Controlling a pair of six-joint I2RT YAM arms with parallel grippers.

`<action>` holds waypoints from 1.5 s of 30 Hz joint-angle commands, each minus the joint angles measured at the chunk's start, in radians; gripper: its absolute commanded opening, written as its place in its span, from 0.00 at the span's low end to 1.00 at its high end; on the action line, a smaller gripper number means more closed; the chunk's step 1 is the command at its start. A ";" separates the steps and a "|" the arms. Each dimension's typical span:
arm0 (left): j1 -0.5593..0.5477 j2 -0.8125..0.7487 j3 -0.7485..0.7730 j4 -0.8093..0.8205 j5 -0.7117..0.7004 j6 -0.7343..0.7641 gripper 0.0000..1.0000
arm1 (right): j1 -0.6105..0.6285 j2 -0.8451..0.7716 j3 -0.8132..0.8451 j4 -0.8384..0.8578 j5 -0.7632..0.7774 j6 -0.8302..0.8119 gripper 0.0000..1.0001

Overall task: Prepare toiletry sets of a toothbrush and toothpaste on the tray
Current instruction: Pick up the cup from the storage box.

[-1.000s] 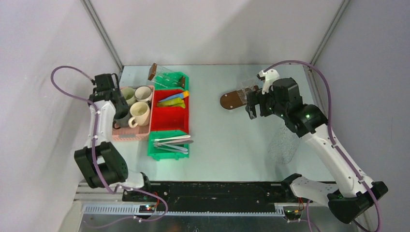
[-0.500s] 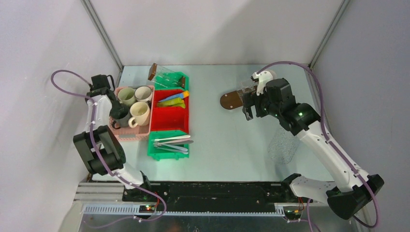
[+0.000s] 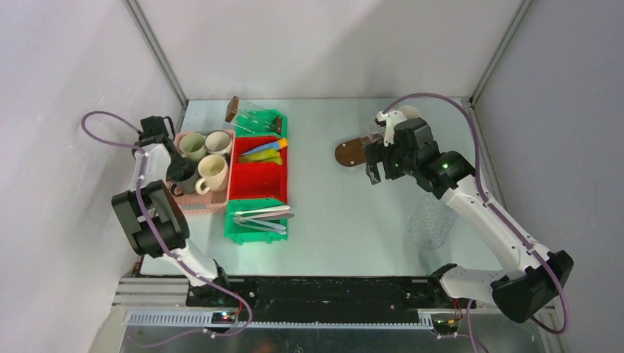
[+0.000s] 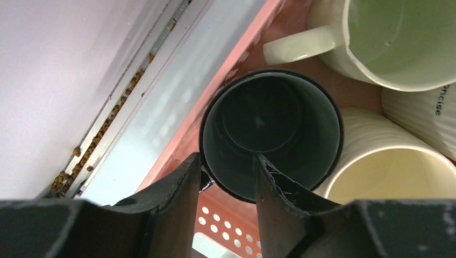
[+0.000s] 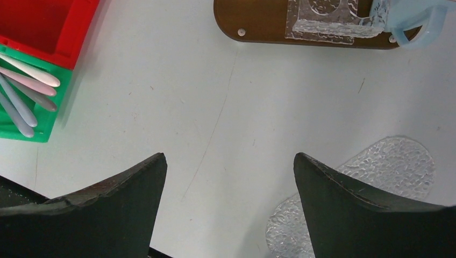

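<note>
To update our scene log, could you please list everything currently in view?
Basket: one, pink, left edge of the table.
Mugs: four in the basket (pale green mug, white mug, cream mug, dark mug); one pale blue mug at the brown tray's end.
Red bin: one, right of the basket.
Green bins: two, far green bin behind the red bin, near green bin before it.
Toothpaste tubes: several, blue, yellow, green, in the red bin.
Toothbrushes: several, pale, in the near green bin.
Brown tray: one, mid-table.
Clear textured sheet: one, right of centre.
Left gripper: black, astride the dark mug's rim.
Right gripper: black, open, above bare table.
</note>
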 commanded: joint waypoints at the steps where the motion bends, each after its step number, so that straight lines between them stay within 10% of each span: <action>1: 0.020 0.010 0.000 0.046 0.006 -0.023 0.45 | 0.006 -0.003 0.043 -0.016 0.016 0.018 0.90; 31: 0.058 0.110 -0.010 0.057 0.124 -0.065 0.24 | 0.008 0.045 0.048 -0.028 0.024 0.025 0.89; 38: 0.059 -0.018 -0.017 0.022 0.113 -0.071 0.01 | 0.012 0.034 0.048 -0.028 0.025 0.021 0.88; 45: 0.059 -0.196 -0.051 0.014 0.116 -0.136 0.00 | 0.010 0.024 0.047 -0.009 0.032 0.016 0.87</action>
